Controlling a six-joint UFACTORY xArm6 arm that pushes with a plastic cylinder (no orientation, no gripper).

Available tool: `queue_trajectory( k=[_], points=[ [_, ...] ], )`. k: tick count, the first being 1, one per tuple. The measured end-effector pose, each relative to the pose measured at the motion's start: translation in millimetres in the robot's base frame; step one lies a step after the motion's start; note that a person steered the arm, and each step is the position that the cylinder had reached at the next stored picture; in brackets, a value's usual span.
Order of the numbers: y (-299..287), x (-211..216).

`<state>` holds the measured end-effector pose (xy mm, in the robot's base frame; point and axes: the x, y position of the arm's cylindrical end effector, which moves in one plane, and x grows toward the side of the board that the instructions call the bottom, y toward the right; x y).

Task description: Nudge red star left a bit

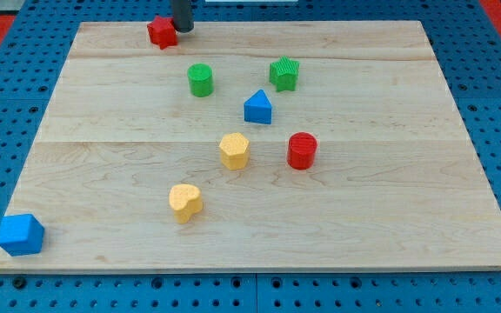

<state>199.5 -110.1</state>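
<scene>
The red star (161,32) lies near the top edge of the wooden board (390,209), left of centre. My tip (183,28) comes down from the view's top and stands just right of the red star, touching it or nearly so. A green cylinder (200,79) sits below the star. A green star (283,73) is further right.
A blue triangular block (257,107) sits mid-board, with a yellow hexagon (234,149) and a red cylinder (302,149) below it. A yellow heart (184,202) lies lower left. A blue cube (19,234) sits at the bottom-left corner. Blue pegboard (16,87) surrounds the board.
</scene>
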Motion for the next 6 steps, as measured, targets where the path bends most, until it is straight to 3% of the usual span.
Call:
queue_trajectory(
  k=[2,6],
  points=[
    [35,1],
    [-38,23]
  ],
)
